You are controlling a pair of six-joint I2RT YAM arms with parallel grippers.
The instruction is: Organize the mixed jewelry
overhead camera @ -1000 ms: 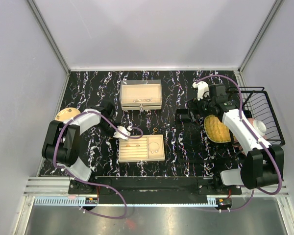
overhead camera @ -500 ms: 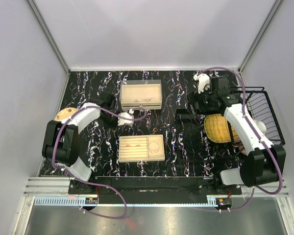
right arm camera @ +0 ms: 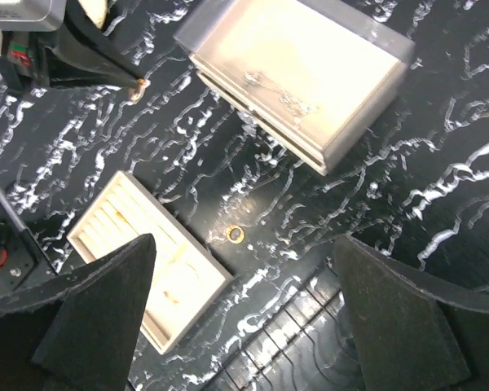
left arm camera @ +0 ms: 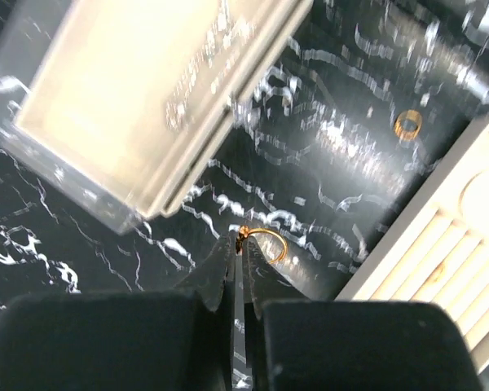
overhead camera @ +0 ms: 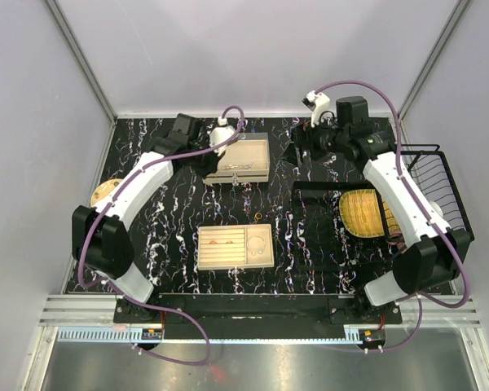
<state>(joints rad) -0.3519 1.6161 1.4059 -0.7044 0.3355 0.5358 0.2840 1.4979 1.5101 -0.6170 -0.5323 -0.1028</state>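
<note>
My left gripper (left arm camera: pixel 243 241) is shut on a thin gold ring (left arm camera: pixel 265 243) and holds it above the dark table beside the near-left corner of the far beige tray (left arm camera: pixel 138 90). In the top view that gripper (overhead camera: pixel 209 157) is at this tray's left end (overhead camera: pixel 248 155). Thin chains (right arm camera: pixel 277 90) lie in the far tray. A loose gold ring (right arm camera: pixel 235 234) lies on the table between the trays, also in the top view (overhead camera: pixel 258 217). The near compartmented tray (overhead camera: pixel 265 259) holds small gold pieces (overhead camera: pixel 221 240). My right gripper (right arm camera: pixel 248 326) is open and empty, high above the table to the right of the far tray.
A black wire basket (overhead camera: pixel 440 183) stands at the right edge, with a woven tan mat (overhead camera: pixel 361 213) beside it. A round tan disc (overhead camera: pixel 106 192) lies at the left. A black rack (overhead camera: pixel 310 195) lies under the right arm.
My left gripper has moved from the near tray up to the far tray's left end, carrying the ring. My right arm has swung toward the back of the table.
</note>
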